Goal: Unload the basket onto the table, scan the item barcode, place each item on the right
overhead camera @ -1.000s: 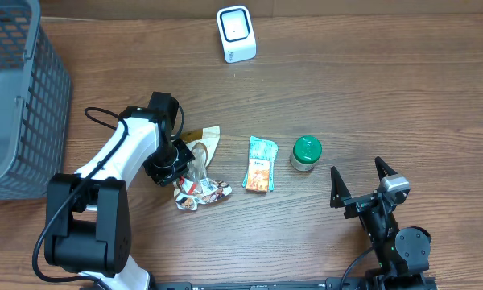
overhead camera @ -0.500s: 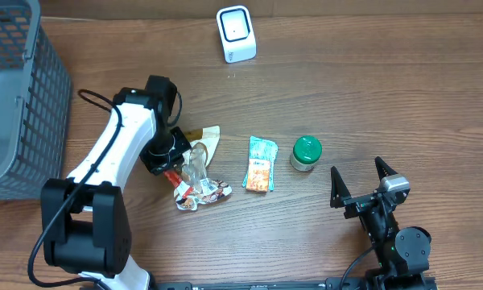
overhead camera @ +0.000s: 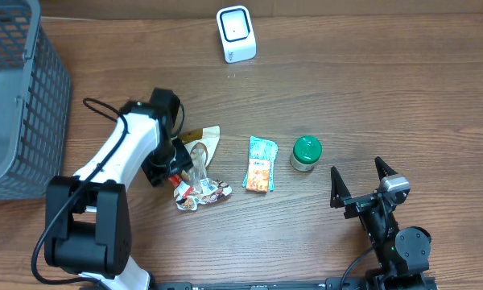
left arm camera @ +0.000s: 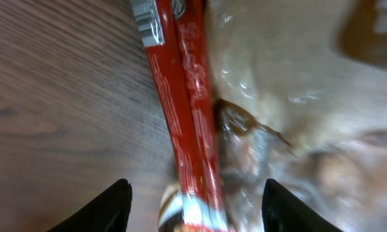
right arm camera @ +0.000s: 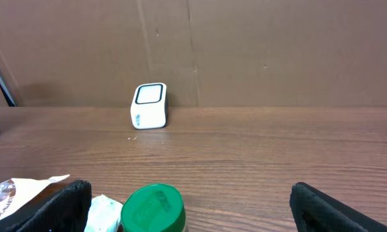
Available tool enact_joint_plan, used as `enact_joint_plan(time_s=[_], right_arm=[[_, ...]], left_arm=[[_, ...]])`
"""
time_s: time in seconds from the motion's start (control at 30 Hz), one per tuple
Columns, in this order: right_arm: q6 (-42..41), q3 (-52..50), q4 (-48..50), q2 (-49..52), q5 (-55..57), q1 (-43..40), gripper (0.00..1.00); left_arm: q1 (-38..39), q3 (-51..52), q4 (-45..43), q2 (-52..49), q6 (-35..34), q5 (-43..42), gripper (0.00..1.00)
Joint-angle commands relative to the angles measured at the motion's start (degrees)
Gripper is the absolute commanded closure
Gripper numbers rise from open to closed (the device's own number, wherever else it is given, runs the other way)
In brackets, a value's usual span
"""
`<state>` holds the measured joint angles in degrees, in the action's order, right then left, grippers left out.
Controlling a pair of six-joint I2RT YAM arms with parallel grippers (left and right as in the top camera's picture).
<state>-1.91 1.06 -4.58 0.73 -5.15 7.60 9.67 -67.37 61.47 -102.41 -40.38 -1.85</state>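
Nothing looks scanned yet: left gripper (left arm camera: 195, 193) jaws stand apart astride the crumpled packet (overhead camera: 201, 192), right gripper (overhead camera: 357, 173) gapes idle, scanner (overhead camera: 236, 34) well apart.

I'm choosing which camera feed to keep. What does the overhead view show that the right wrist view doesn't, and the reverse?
Only overhead: the grey mesh basket. Only right wrist: most of the brown cardboard backdrop behind the table. Both: the crumpled wrapper, the white scanner, the green-lidded jar, the teal packet and the open right gripper.
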Motion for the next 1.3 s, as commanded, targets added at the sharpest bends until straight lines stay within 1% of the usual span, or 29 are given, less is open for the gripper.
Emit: enact_joint_plan(time_s=[0.0, 0.13, 0.2, 0.27, 0.3, 0.47, 0.57, 0.8, 0.9, 1.07, 1.13, 1.27], right_arm=[[-0.3, -0.6, 0.3, -0.6, -0.1, 0.0, 0.00], [-0.3, -0.6, 0.3, -0.6, -0.1, 0.0, 0.00], [-0.3, -0.6, 0.3, -0.6, -0.1, 0.0, 0.00], [-0.3, -0.6, 0.3, -0.6, -0.1, 0.0, 0.00], [-0.3, -0.6, 0.2, -0.6, -0.1, 0.0, 0.00], [-0.3, -0.6, 0.3, -0.6, -0.1, 0.0, 0.00], [-0.3, -0.6, 0.3, -0.6, -0.1, 0.0, 0.00], [-0.3, -0.6, 0.2, -0.6, -0.1, 0.0, 0.00], [-0.3, -0.6, 0.3, -0.6, -0.1, 0.0, 0.00], [-0.3, -0.6, 0.2, -0.6, -0.1, 0.0, 0.00], [-0.3, -0.6, 0.2, -0.6, -0.1, 0.0, 0.00], [-0.3, -0.6, 0.3, -0.6, -0.1, 0.0, 0.00]], left_arm=[[0.0, 4.5, -4.0, 1.2, -1.0, 0.8, 0.46], [0.0, 7.6, -8.3, 1.2, -1.0, 0.8, 0.55], [0.0, 8.5, -9.0, 1.2, -1.0, 0.8, 0.68], [0.0, 9.0, -9.1, 1.2, -1.0, 1.0, 0.90], [0.0, 9.0, -9.1, 1.2, -0.9, 1.2, 0.95], [-0.1, 9.0, -9.3, 1.2, -0.3, 1.2, 0.96], [-0.5, 7.9, -8.0, 1.2, 1.5, 0.5, 0.96], [-0.8, -1.7, 3.0, 2.3, 1.8, 4.2, 0.96], [-0.2, -5.6, 7.1, 2.5, 3.0, 4.2, 0.96], [3.3, -5.5, 8.6, 2.4, 3.7, 3.3, 0.96], [5.8, -4.8, 7.9, 2.4, 4.7, 3.5, 0.96], [11.1, -3.4, 5.7, 2.4, 4.6, 5.3, 0.96]])
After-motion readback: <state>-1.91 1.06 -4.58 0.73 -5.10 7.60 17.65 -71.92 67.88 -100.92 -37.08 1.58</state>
